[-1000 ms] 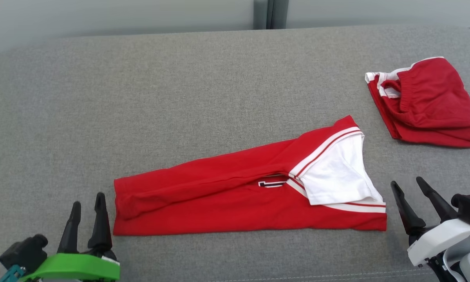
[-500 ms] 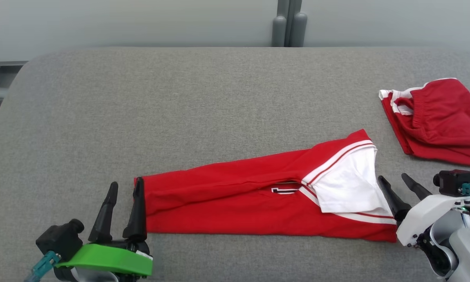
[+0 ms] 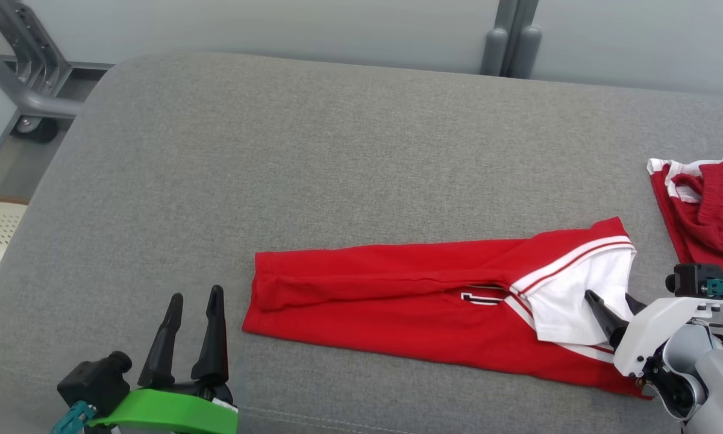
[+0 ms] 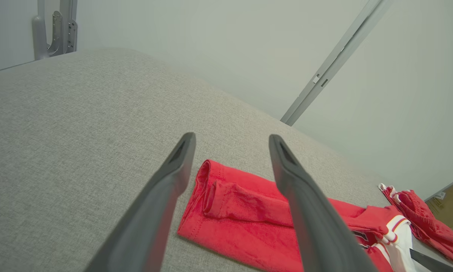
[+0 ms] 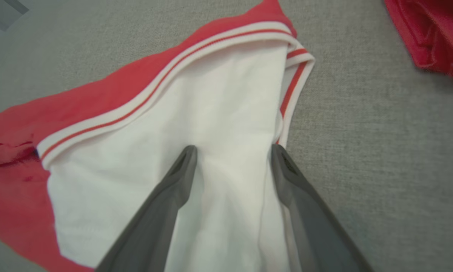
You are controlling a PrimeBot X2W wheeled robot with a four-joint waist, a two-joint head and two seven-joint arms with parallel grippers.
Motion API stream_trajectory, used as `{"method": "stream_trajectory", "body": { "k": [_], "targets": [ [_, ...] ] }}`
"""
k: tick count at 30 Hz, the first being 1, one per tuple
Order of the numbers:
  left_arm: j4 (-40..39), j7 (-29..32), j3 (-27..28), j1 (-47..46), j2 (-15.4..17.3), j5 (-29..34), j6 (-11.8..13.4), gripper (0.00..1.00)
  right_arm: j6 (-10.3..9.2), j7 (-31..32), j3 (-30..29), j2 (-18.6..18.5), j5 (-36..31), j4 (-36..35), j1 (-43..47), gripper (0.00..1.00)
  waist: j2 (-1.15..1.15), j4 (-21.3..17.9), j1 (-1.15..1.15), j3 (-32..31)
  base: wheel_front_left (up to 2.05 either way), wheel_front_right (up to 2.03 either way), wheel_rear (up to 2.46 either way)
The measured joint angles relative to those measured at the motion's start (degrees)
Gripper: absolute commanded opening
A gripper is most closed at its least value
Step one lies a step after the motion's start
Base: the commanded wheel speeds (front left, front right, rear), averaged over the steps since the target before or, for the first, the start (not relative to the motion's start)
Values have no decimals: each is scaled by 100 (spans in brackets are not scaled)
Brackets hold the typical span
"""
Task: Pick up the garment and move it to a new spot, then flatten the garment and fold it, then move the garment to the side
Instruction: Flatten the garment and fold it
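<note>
Folded garment [image 3: 410,301] lies lengthwise on grey worktop [image 3: 277,150]. Left claw [image 3: 196,293] open, just beside its left end. Right claw [image 3: 608,296] open over white sleeve [image 3: 569,301]. Red bundle [image 3: 708,205] far right.

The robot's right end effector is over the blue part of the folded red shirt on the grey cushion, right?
No, that part is white, not blue. The right wrist view shows the right end effector over the white fabric part of the folded red shirt on the grey fabric cushion.
</note>
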Motion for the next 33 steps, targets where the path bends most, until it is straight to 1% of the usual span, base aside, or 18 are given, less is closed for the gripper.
{"method": "stream_trajectory", "body": {
  "k": [3, 4, 5, 6, 7, 8, 10, 11, 16, 21, 23, 33],
  "targets": [
    [-73, 0, 31, 67, -1, 0, 11, 100, 0, 146, 57, 25, 45, 53, -88, 100, 0, 119, 0, 24, 0, 0, 0],
    [-101, 0, 63, 78, -3, 0, 54, 100, -1, 199, 93, 43, 45, 87, -133, 100, 0, 147, 0, 32, 0, 0, 0],
    [-115, 0, 101, 84, -3, 0, 69, 100, -1, 248, 126, 55, 53, 100, -170, 87, 0, 165, 0, 40, 0, 0, 0],
    [-129, 0, 134, 96, -3, 0, 79, 100, -1, 293, 171, 66, 79, 109, -194, 47, 0, 174, 0, 47, 0, 0, 0],
    [-148, 0, 165, 125, -3, 0, 116, 100, -1, 333, 225, 69, 102, 113, -225, 40, 0, 172, 0, 51, 0, 0, 0],
    [-171, 0, 200, 161, -3, -1, 135, 100, -1, 382, 291, 81, 102, 111, -266, 31, 0, 162, 0, 53, 0, 0, 0],
    [-220, 0, 249, 207, -2, -1, 177, 100, -1, 432, 401, 113, 102, 108, -343, 4, 0, 123, 0, 59, 0, 0, 0],
    [-253, 0, 261, 215, -4, -1, 179, 100, -1, 441, 436, 138, 102, 103, -377, 0, 0, 100, 0, 63, 0, 0, 0],
    [-328, 0, 326, 254, -4, 0, 197, 100, 8, 431, 513, 164, 103, 86, -500, 0, 0, -49, 0, 80, 0, 0, 0],
    [-423, 0, 349, 274, -4, 0, 204, 100, 9, 377, 590, 52, 103, -3, -687, 0, 0, -245, 0, 92, 0, 0, 0],
    [-459, 0, 356, 277, -4, 0, 242, 100, 9, 333, 597, -66, 103, -53, -782, 0, 0, -334, 0, 93, 0, 0, 0],
    [-543, 0, 346, 282, -4, 0, 246, 100, 9, 253, 563, -691, 119, -250, -1102, 0, 0, -809, 0, 90, 0, 0, 0]
  ]
}}
